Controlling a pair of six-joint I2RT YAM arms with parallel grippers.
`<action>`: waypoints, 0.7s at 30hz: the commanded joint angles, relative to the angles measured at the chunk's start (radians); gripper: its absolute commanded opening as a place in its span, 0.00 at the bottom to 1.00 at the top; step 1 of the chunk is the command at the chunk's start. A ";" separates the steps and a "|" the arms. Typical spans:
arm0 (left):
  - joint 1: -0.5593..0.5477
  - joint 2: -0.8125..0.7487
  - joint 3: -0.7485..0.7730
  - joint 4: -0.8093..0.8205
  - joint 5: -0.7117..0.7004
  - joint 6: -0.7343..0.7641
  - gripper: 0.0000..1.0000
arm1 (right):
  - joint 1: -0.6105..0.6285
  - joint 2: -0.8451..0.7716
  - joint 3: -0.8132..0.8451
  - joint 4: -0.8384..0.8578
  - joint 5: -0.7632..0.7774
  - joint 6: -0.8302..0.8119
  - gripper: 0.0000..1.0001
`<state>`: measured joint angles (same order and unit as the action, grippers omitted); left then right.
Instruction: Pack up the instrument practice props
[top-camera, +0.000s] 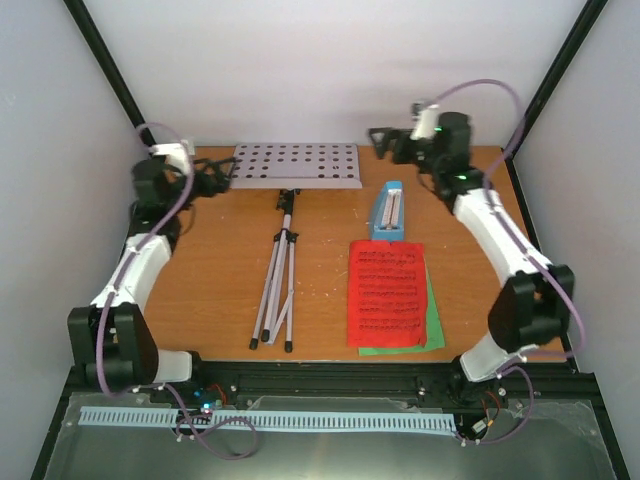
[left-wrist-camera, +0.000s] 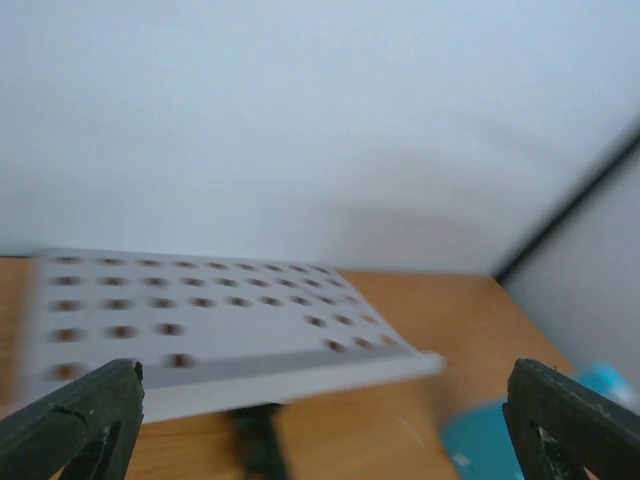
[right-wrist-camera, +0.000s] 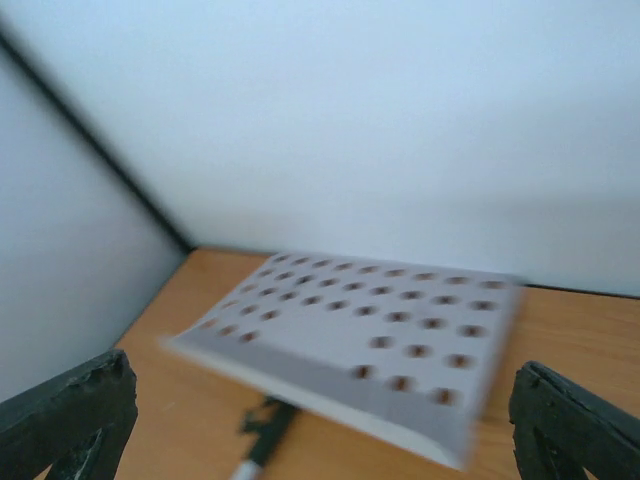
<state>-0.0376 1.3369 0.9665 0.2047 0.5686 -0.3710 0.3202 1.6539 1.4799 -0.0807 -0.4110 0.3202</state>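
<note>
music stand (top-camera: 283, 270) flat on the table (top-camera: 200, 290), legs folded together and aimed at the near edge, grey perforated tray (top-camera: 297, 166) across the far end. long axis of the pole near-to-far. long axis of the tray left-to-right, square to the pole.

left gripper (top-camera: 213, 181) just beside the tray's left short edge, pointed inward. right gripper (top-camera: 386, 143) off the tray's right short edge, a little apart, seemingly higher above the table. both sets of jaws spread wide, nothing held. in each wrist view, only dark fingertips (left-wrist-camera: 75, 420) at the bottom corners, the blurred tray in the gap beyond. so: tray between the two grippers, one at each end, left the nearer.

blue metronome (top-camera: 388, 212) lying right of the pole, close under the right arm. red page (top-camera: 385, 293) over green page (top-camera: 434, 335), nearer the bases.

likely next need: a hold at both tray ends, or a grip lower on the pole. cannot tell which.
</note>
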 joint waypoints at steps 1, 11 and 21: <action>0.281 -0.034 -0.011 0.008 0.123 -0.080 0.99 | -0.181 -0.157 -0.126 -0.066 0.093 -0.003 1.00; 0.573 -0.149 -0.439 0.469 -0.088 -0.013 1.00 | -0.360 -0.494 -0.737 0.445 0.594 -0.209 1.00; 0.508 -0.072 -0.627 0.683 -0.201 0.129 0.99 | -0.358 -0.385 -1.073 0.869 0.503 -0.286 1.00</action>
<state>0.4843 1.2526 0.3580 0.7078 0.4191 -0.3168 -0.0429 1.2339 0.4576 0.5579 0.0895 0.0875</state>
